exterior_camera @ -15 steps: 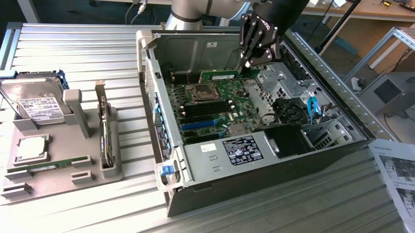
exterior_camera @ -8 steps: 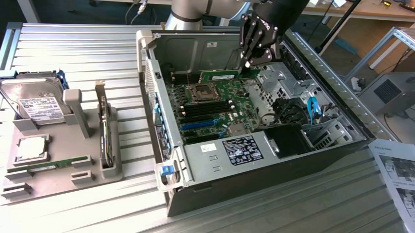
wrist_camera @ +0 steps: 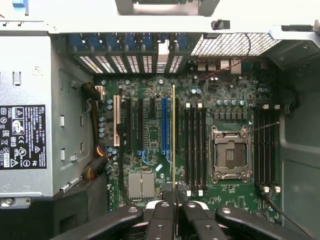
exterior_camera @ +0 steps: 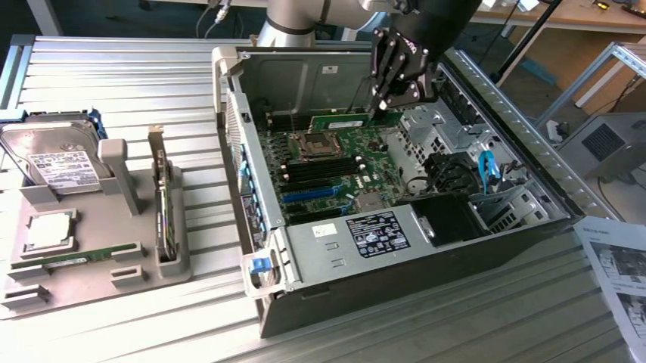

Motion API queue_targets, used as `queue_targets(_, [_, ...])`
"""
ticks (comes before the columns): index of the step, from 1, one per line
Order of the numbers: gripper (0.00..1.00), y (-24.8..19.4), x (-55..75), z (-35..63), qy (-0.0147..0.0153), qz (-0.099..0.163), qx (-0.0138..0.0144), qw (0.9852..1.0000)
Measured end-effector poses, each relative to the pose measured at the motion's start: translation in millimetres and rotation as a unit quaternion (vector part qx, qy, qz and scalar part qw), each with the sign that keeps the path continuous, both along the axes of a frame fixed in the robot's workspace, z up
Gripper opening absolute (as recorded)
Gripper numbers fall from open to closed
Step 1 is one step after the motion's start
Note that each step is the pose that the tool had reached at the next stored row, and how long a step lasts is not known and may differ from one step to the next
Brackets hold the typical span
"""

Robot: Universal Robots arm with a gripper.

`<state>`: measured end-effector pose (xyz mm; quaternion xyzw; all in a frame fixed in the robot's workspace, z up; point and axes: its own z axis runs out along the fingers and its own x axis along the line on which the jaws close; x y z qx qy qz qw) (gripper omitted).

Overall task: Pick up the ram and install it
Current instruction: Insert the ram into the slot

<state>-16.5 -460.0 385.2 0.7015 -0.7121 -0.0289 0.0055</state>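
Note:
My gripper (exterior_camera: 382, 110) is shut on the ram (exterior_camera: 340, 119), a thin green stick held on edge inside the open computer case (exterior_camera: 302, 265), above the far part of the motherboard (exterior_camera: 343, 178). In the wrist view the ram (wrist_camera: 173, 140) shows edge-on as a thin line running out from between my gripper's (wrist_camera: 174, 206) black fingers (wrist_camera: 162, 220). It hangs beside the row of black memory slots (wrist_camera: 195, 145) and the open processor socket (wrist_camera: 230, 155). I cannot tell whether it touches the board.
A grey tray (exterior_camera: 131, 276) at the exterior view's left holds a hard drive (exterior_camera: 56, 162), a square silver processor chip (exterior_camera: 48, 231), a second green stick (exterior_camera: 76, 259) and an upright card (exterior_camera: 162, 212). The power supply (exterior_camera: 349, 238) and drive cages (exterior_camera: 454, 178) crowd the case. Paper sheets (exterior_camera: 618, 265) lie at the right.

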Motion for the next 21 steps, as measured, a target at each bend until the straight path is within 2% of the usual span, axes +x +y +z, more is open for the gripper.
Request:
queue_targets(8, [0.12,0.0,0.0,-2.2,0.0,0.0,0.0,1.0])
queue_targets(10, [0.12,1.3,0.0,-2.9,0.0,0.0,0.0,1.0])
queue_targets(19, [0.12,15.1,0.0,-7.7,0.0,0.0,0.0,1.0])
queue_targets(21, [0.12,20.5,0.0,-8.7,0.0,0.0,0.0,1.0])
